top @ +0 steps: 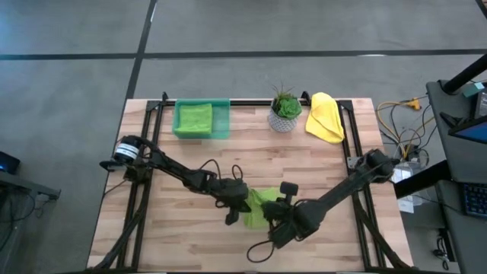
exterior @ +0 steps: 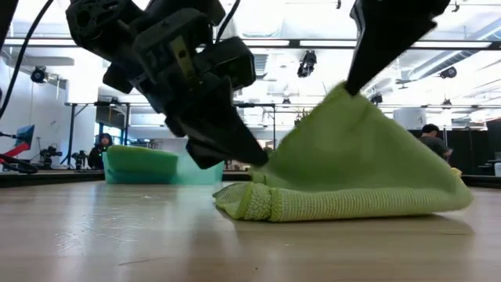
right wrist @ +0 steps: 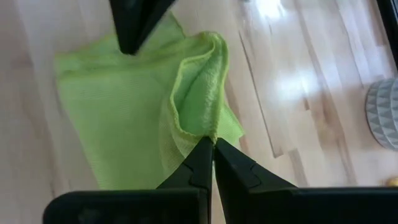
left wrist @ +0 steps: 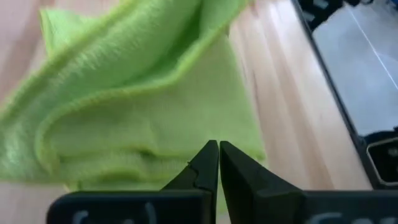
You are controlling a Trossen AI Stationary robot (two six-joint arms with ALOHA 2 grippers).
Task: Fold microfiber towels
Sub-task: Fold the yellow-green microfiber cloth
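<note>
The wooden counter point(exterior: 117, 235) fills the foreground of the low view, and on it lies the lime green microfiber towel point(exterior: 352, 172), one corner pulled up into a peak. The high view places this towel near the counter's front edge, between the two arms, but hides most of it under them. The right wrist view shows the right end effector point(right wrist: 211, 144) clenched on the raised folded edge of the towel; the low view shows that arm coming down to the peak. The left end effector point(left wrist: 217, 149) is clenched with its tips pressed together over the towel's flat part; whether it pinches cloth cannot be told. The low view also shows a bright room with ceiling lights and people seated far behind. At the counter's back edge, well apart from the arms, stand a see-through green tray point(top: 222, 122) holding a second lime green towel point(top: 193, 117), a small potted plant point(top: 285, 110), and a crumpled yellow towel point(top: 325, 118).
</note>
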